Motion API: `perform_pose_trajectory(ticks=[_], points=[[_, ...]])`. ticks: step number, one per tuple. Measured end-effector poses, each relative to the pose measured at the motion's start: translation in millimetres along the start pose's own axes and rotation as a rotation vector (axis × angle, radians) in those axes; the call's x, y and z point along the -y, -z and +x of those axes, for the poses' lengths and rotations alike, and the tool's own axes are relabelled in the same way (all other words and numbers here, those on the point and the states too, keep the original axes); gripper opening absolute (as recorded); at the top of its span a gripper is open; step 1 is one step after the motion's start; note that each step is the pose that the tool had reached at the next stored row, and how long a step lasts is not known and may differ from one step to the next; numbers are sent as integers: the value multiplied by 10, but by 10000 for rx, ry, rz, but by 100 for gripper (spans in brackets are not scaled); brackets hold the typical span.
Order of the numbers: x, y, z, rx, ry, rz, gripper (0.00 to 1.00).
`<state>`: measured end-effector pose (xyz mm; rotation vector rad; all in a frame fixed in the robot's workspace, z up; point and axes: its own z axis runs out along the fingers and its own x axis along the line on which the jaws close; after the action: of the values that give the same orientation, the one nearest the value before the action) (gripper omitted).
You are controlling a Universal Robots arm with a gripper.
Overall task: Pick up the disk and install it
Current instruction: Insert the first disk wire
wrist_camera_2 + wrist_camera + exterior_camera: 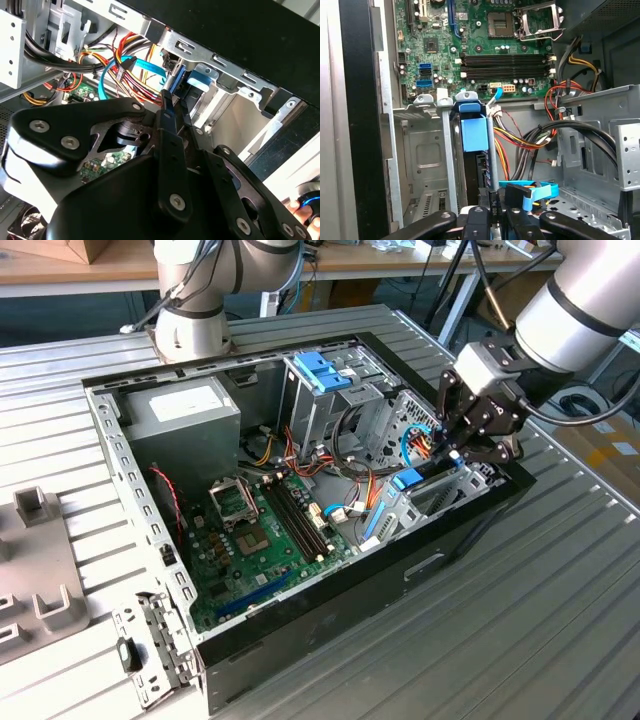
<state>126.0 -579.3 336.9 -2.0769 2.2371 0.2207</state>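
- While my gripper (462,452) hangs over the computer case (330,585), its fingers (494,202) are nearly shut, pinching the disk (475,165).
- That disk stands on edge in the case's corner bay, directly under my gripper.

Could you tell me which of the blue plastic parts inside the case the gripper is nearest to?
The disk's blue frame, standing edgewise in the bay by the case's front wall, directly under the gripper. The blue handle sits atop the metal cage, farther away.

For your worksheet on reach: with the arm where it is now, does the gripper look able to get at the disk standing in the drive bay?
Probably yes. The gripper hangs directly over the disk, which stands on edge in the drive bay with its upper edge exposed. The cables lie beside the disk, not across it.
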Motion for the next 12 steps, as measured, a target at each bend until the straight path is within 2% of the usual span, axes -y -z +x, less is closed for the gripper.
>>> perform_pose_trajectory(ticks=[5,12], points=[[1,-2,7,5,1,0,18],[-1,38,2,6,1,-1,18]])
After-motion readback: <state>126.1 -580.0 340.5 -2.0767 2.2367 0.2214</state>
